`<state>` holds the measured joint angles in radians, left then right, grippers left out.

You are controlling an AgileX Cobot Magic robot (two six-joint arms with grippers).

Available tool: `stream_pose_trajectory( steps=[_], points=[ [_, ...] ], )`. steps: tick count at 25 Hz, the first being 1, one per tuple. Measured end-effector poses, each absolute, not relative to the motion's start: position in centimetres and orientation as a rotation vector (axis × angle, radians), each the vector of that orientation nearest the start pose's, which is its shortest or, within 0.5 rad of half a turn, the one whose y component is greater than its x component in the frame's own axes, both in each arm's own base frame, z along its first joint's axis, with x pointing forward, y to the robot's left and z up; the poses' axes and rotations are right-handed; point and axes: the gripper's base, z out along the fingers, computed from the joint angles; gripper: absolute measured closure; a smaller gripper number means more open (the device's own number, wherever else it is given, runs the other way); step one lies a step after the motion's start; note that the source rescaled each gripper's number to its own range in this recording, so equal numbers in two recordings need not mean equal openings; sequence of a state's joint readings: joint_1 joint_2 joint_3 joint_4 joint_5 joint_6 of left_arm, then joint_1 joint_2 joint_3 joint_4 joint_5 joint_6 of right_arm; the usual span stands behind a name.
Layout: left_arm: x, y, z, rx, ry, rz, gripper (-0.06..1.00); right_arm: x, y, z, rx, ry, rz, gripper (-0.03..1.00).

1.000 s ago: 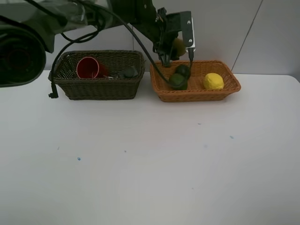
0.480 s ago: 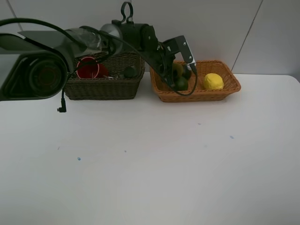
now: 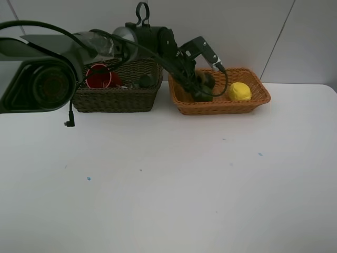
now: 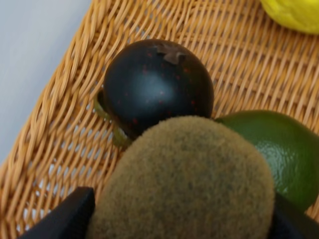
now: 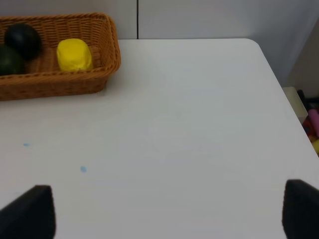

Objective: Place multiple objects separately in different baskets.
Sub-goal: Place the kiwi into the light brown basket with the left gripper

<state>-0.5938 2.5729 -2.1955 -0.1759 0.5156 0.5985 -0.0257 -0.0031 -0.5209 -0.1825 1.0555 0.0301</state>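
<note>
The kiwi (image 4: 184,184) sits clamped in the left tool (image 3: 202,80), low inside the orange-tan basket (image 3: 253,103). In the left wrist view the fruit fills the space between the two dark fingertips (image 4: 67,219), with the mangosteen (image 4: 157,84) touching it at 12 o'clock and the lime (image 4: 281,149) pressed against it at 3 o'clock. The lemon (image 3: 239,91) lies apart at the basket's 3 o'clock end. At 9 o'clock on the counter (image 3: 168,179), the dark basket (image 3: 116,100) holds the red cup (image 3: 99,77). The right tool (image 5: 164,214) hangs spread wide over the bare counter.
</note>
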Motion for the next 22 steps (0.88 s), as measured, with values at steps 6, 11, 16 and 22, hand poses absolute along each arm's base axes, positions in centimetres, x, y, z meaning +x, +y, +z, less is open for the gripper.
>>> stream_pose_trajectory(
  steps=[6,11,16,22],
  points=[
    [46.67,-32.44,12.67,1.041,2.144,-0.252,-0.01,-0.88,-1.42,28.45,0.066,2.007,-0.214,-0.03],
    [46.67,-32.43,12.48,1.024,2.158,-0.260,-0.05,-0.88,-1.42,28.45,0.066,2.007,-0.214,-0.03],
    [46.67,-32.43,12.48,1.022,2.159,-0.261,-0.05,-0.88,-1.42,28.45,0.066,2.007,-0.214,-0.03],
    [46.66,-32.39,12.45,1.031,2.159,-0.251,-0.05,-0.88,-1.42,28.45,0.066,2.007,-0.214,-0.03]
  ],
)
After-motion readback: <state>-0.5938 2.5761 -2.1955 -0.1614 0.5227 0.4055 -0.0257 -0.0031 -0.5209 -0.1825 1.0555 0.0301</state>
